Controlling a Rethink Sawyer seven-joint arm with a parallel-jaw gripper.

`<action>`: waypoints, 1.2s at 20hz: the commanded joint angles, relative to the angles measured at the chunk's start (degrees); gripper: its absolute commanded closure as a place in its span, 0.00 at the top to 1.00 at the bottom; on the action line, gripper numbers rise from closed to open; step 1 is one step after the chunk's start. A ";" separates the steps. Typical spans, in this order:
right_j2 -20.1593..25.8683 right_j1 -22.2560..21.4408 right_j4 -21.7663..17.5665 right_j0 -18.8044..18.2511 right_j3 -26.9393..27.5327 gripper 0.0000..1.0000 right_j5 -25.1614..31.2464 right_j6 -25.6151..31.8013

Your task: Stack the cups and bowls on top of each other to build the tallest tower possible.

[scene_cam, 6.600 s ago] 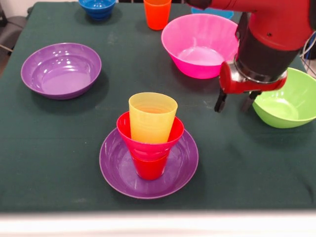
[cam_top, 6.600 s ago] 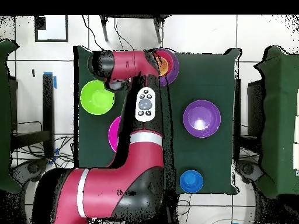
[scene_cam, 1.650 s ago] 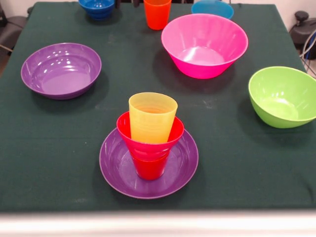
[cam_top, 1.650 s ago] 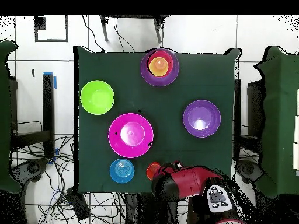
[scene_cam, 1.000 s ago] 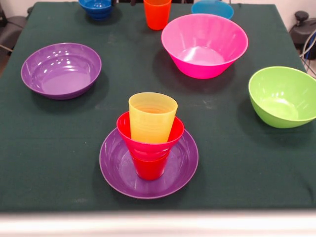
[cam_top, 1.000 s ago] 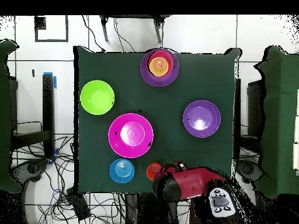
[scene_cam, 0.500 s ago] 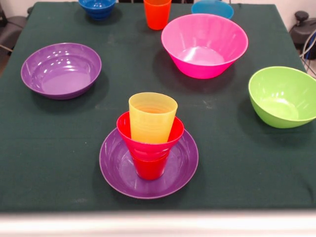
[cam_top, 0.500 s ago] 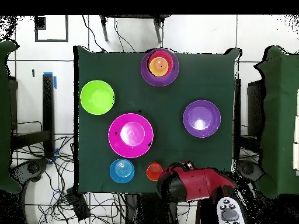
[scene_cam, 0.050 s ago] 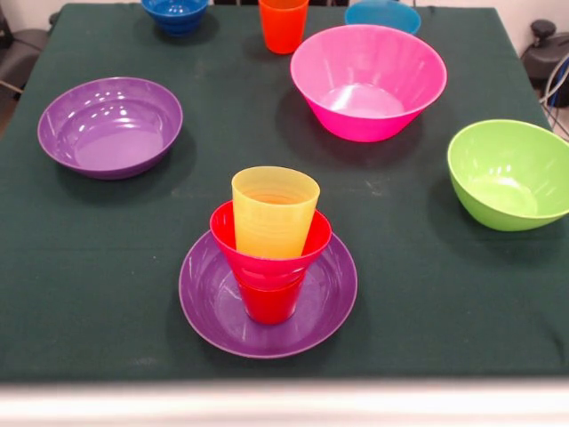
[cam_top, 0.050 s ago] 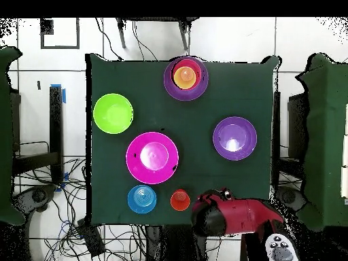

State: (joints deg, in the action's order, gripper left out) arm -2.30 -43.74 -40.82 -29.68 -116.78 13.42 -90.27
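**Arm drawn back at the table edge, tower standing on the purple bowl**

The gripper itself cannot be made out: only the red and black arm (cam_top, 0.050 s ago: 231, 216) is seen in the overhead view, low and right of centre at the bottom edge of the table (cam_top, 0.050 s ago: 204, 129), and whether the pincer is spread or pressed together cannot be told. In the front view no part of the arm is shown.

Just left of the arm in the overhead view the orange cup (cam_top, 0.050 s ago: 180, 200) is found, upright and alone, and left of that the light blue bowl (cam_top, 0.050 s ago: 141, 198). In the front view the dark blue bowl (scene_cam, 0.050 s ago: 175, 12) is cut by the top edge at the upper left.

The big pink bowl (scene_cam, 0.050 s ago: 368, 80) is placed in the upper centre right of the front view, the lime green bowl (scene_cam, 0.050 s ago: 509, 173) at the right edge, and a loose purple bowl (scene_cam, 0.050 s ago: 110, 125) at the left.

The tower (scene_cam, 0.050 s ago: 271, 253) is seen in the lower centre of the front view: a wide purple base bowl (scene_cam, 0.050 s ago: 209, 302), on it a red cup (scene_cam, 0.050 s ago: 268, 302), in that a small crimson bowl (scene_cam, 0.050 s ago: 267, 258), and within it the yellow cup (scene_cam, 0.050 s ago: 275, 209), upright.
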 commanded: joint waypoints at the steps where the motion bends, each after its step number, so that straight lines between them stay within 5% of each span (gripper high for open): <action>1: 2.56 7.54 -0.09 0.25 -2.47 1.00 -7.00 -8.92; 4: 2.07 7.85 -2.30 0.78 -2.78 1.00 -6.81 -6.61; 8: 2.76 12.17 -0.94 -2.51 -3.14 1.00 -9.54 -7.60; 14: 1.30 16.05 -0.37 -1.27 -2.41 1.00 -12.20 -8.56; 17: 3.05 16.45 1.59 -5.21 -2.86 1.00 -11.15 -8.65; 24: 0.42 17.90 2.69 -0.89 -0.89 1.00 -12.38 -10.37</action>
State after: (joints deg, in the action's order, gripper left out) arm -4.35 -29.21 -40.75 -33.41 -118.85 4.09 -90.60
